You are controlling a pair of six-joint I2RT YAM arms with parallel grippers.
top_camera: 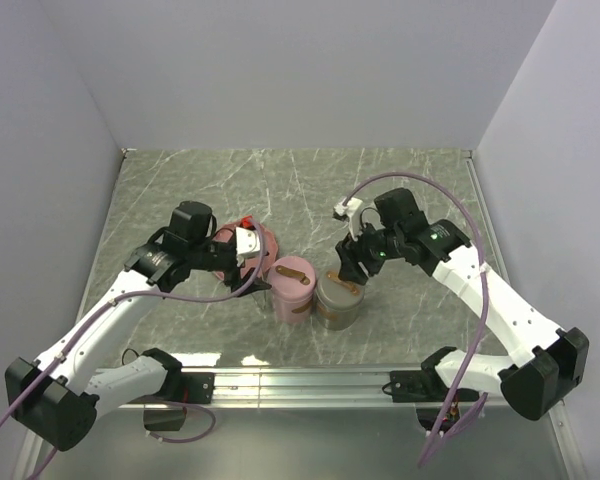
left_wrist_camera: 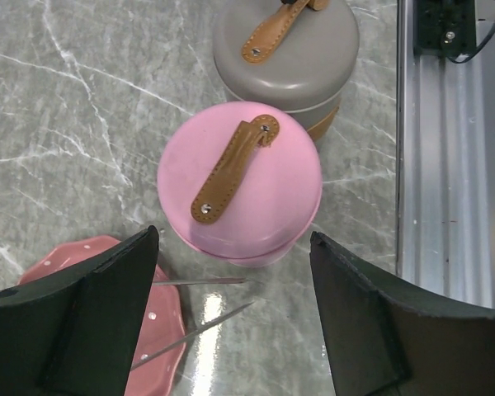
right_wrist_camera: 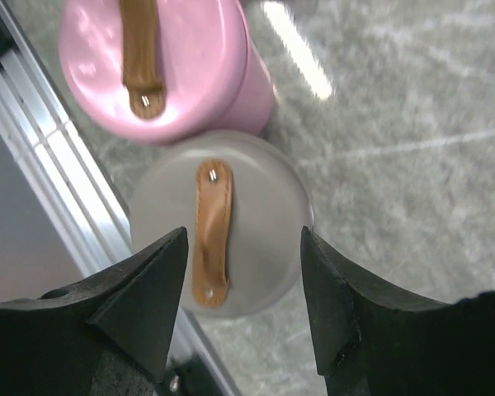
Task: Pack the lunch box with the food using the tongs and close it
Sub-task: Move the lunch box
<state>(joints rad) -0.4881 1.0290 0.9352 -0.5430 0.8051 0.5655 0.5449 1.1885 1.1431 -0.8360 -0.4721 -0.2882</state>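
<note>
Two round lunch boxes stand side by side with lids on, each with a brown strap handle: a pink one and a grey one. The tongs lie with two thin silver tips pointing off the pink plate toward the pink box. My left gripper hangs open over those tips, holding nothing. My right gripper is open above the grey lid, its jaws on either side of the strap. A speck of orange-red food shows at the plate's far edge; the rest is hidden.
The pink plate sits left of the boxes, mostly under my left arm. A metal rail runs along the near table edge, close to both boxes. Grey walls enclose the marble table.
</note>
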